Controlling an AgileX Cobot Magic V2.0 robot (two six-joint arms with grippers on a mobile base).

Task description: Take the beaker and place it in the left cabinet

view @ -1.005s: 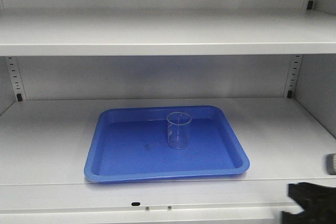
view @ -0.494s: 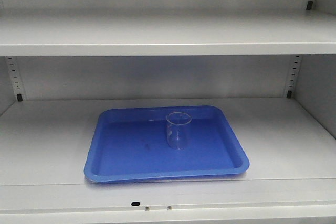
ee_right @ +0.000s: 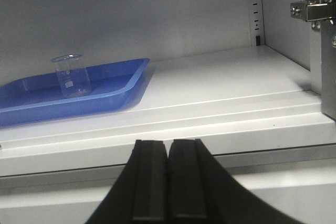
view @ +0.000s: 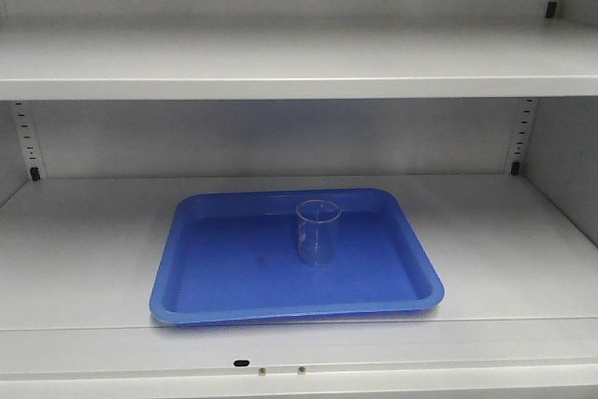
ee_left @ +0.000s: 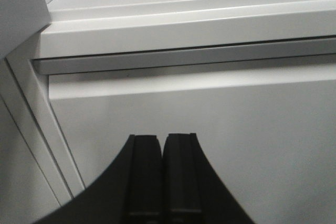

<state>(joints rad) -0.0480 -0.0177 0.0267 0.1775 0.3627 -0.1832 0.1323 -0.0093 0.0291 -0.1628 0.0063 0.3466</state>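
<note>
Beaker (view: 318, 232) mid-frame on blue tray (view: 215, 296): light, smooth, breakable glass; best grasped around mid-wall. Left gripper (ee_left: 161, 141) and right gripper (ee_right: 168, 145) clenched, empty.

My right wrist view cuts off the blue tray (ee_right: 113, 94) at its left edge; the beaker's (ee_right: 72, 74) printed marks are too small to read.

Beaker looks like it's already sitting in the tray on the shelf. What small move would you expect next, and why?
Probably a short further retreat of the right gripper away from the shelf front, nothing more. The beaker stands upright in the blue tray on the cabinet shelf, free of both arms. The right gripper sits shut and empty outside the shelf edge; the left gripper is shut too, below it.
</note>
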